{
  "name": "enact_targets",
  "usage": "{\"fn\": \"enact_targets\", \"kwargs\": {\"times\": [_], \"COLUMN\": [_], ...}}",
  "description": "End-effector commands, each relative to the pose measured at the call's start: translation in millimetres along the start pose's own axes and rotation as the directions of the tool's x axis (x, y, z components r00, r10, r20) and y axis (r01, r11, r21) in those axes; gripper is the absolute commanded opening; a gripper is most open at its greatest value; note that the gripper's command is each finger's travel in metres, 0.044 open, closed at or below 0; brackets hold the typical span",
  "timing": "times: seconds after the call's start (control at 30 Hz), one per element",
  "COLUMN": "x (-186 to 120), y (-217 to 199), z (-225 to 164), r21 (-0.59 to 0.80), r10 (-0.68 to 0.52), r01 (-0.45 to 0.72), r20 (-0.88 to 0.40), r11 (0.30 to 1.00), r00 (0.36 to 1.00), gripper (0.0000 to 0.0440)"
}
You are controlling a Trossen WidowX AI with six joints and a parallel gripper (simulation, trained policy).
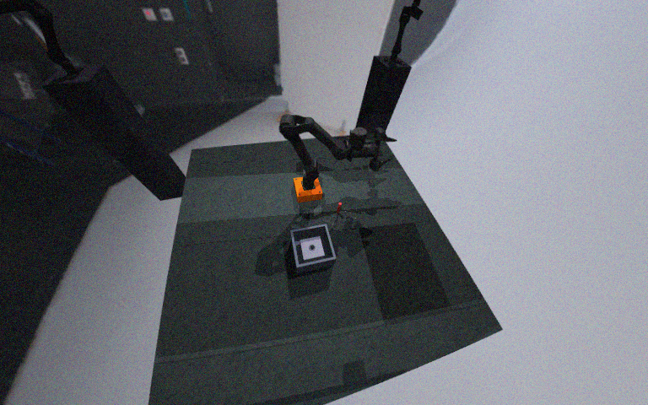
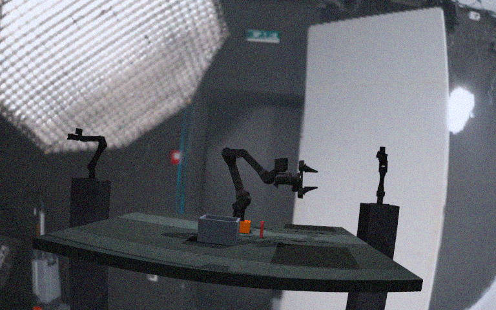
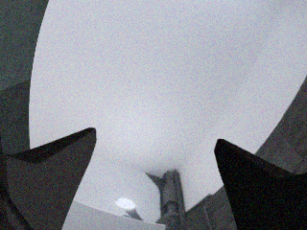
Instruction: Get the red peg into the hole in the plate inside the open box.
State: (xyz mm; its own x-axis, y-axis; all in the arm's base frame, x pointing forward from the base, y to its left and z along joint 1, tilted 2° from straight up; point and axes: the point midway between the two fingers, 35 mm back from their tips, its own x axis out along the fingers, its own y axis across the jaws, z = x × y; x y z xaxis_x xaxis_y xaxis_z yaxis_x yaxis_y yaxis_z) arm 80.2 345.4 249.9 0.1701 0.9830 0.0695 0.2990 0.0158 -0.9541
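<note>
Jaws: being held widely spread, nothing being pinched between the two dark fingertips. Gripper [image 2: 317, 179] [image 1: 386, 153] [image 3: 157, 141]: being carried high above the table and pointed sideways, well apart from the peg.

Red peg [image 1: 338, 207] [image 2: 261, 229], one: being supported upright on the table, near the orange block and outside the box. No contact with either is being shown.

Open box [image 1: 294, 245] [image 2: 218, 232], grey, one: being set on the table near the peg, its open top being turned upward. Pale plate [image 1: 305, 255], one: being enclosed by the box walls at the bottom, a dark round hole [image 1: 311, 247] being displayed at its middle and being left unfilled by the peg.

Orange block [image 1: 310, 196] [image 2: 245, 226], one: being placed at the foot of the black arm [image 1: 297, 143] [image 2: 236, 175], which is being bent up and over to the side.

Table [image 1: 239, 295] [image 2: 146, 252], dark grey-green, one: being marked by shadows and by a darker rectangle [image 1: 406, 267] [image 2: 314, 256].

Black pedestals, two: one [image 1: 114, 128] [image 2: 89, 201] being seen toward the picture's left, one [image 1: 384, 90] [image 2: 378, 226] toward its right, each being topped by another black arm.
</note>
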Motion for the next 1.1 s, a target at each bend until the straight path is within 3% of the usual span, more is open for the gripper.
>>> {"fn": "enact_targets", "kwargs": {"times": [0.0, 0.1, 0.5, 0.77, 1.07], "x": [0.7, 2.4, -0.5, -12.1, -30.1], "y": [-3.1, -6.4, -38.8, -57.6, -58.1], "z": [-3.5, -12.9, -63.9, -99.2, -131.2], "r21": [0.033, 0.132, 0.495, 0.684, 0.831], "r10": [-0.001, 0.014, 0.028, 0.052, 0.131], "r01": [0.001, -0.009, 0.064, 0.156, 0.262], "r20": [-0.011, -0.039, -0.175, -0.273, -0.368], "r11": [0.999, 0.991, 0.866, 0.712, 0.491], "r00": [1.000, 0.999, 0.984, 0.961, 0.921], "gripper": [0.0416, 0.0440, 0.0440, 0.0440, 0.0440]}}
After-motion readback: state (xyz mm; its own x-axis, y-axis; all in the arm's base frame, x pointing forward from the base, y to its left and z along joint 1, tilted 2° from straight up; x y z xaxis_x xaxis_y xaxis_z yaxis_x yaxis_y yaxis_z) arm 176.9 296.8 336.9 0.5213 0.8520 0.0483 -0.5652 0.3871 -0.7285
